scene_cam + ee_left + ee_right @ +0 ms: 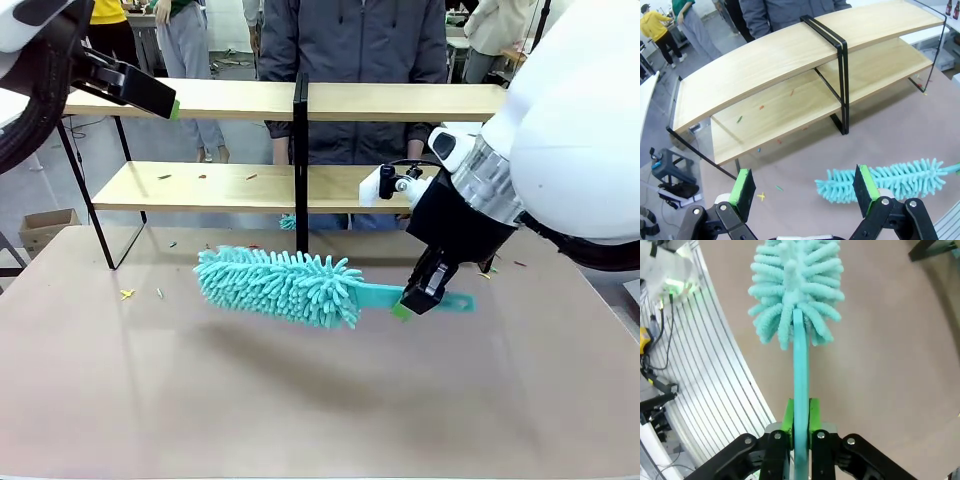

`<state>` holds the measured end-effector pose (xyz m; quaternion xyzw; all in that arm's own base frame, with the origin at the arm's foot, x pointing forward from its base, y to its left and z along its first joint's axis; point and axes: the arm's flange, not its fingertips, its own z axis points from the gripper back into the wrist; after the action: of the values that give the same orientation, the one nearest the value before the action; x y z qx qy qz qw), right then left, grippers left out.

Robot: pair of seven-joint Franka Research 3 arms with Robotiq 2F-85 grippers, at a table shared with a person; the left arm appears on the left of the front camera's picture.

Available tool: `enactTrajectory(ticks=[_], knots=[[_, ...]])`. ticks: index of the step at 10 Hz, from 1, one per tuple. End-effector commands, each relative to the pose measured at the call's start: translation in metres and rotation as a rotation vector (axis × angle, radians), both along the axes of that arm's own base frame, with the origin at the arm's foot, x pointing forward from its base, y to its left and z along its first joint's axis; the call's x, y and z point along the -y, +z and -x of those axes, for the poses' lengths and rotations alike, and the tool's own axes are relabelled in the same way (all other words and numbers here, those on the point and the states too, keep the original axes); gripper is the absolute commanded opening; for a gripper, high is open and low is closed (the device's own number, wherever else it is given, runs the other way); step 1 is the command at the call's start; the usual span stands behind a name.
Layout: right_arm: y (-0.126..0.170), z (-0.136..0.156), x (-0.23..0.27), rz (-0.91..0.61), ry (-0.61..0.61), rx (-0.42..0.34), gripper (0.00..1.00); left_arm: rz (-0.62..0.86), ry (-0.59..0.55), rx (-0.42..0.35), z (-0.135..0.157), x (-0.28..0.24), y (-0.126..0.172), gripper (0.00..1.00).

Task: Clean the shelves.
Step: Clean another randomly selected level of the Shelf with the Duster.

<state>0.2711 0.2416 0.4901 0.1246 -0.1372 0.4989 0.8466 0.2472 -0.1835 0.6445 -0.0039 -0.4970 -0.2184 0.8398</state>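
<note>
My right gripper (412,303) is clamped tight on the flat handle (380,296) of a teal chenille duster (280,285), the green pads pinching it from both sides. The fluffy head points toward 9 o'clock from my grip, and its shadow lies on the tabletop (300,400) beneath. My left gripper (804,187) hangs high at 10 o'clock with its jaws spread wide and nothing between them.

The shelves (400,100) stand at 12 o'clock, across the far edge of the tabletop, just beyond the duster head. Their black centre post (301,150) splits each board in two (it sits straight behind the duster). Small coloured scraps (164,177) lie on the lower board (200,192), left of the post, and a yellow bit (127,294) lies on the tabletop at 9 o'clock. A person (350,40) in a dark jacket stands right behind the shelves. A cardboard box (45,228) sits on the floor at 9 o'clock.
</note>
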Motion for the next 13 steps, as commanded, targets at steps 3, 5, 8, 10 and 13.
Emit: enactTrajectory(ticks=[3, 5, 8, 10, 13], knots=[[0.007, -0.024, -0.059, -0.240, -0.241, 0.173, 0.12, 0.000, 0.003, 0.003, 0.000, -0.001, 0.000, 1.00], [0.003, -0.035, -0.076, -0.244, -0.350, 0.188, 0.12, 0.000, 0.003, 0.003, 0.000, -0.001, 0.000, 1.00], [0.002, -0.061, -0.120, -0.214, -0.488, 0.137, 0.12, 0.000, 0.003, 0.003, 0.000, -0.001, 0.000, 1.00], [0.000, -0.076, -0.149, -0.192, -0.574, 0.131, 0.12, 0.000, 0.003, 0.003, 0.000, -0.001, 0.000, 1.00], [0.008, -0.093, -0.174, -0.175, -0.741, 0.239, 0.12, 0.000, 0.003, 0.003, 0.000, -0.001, 0.000, 1.00]])
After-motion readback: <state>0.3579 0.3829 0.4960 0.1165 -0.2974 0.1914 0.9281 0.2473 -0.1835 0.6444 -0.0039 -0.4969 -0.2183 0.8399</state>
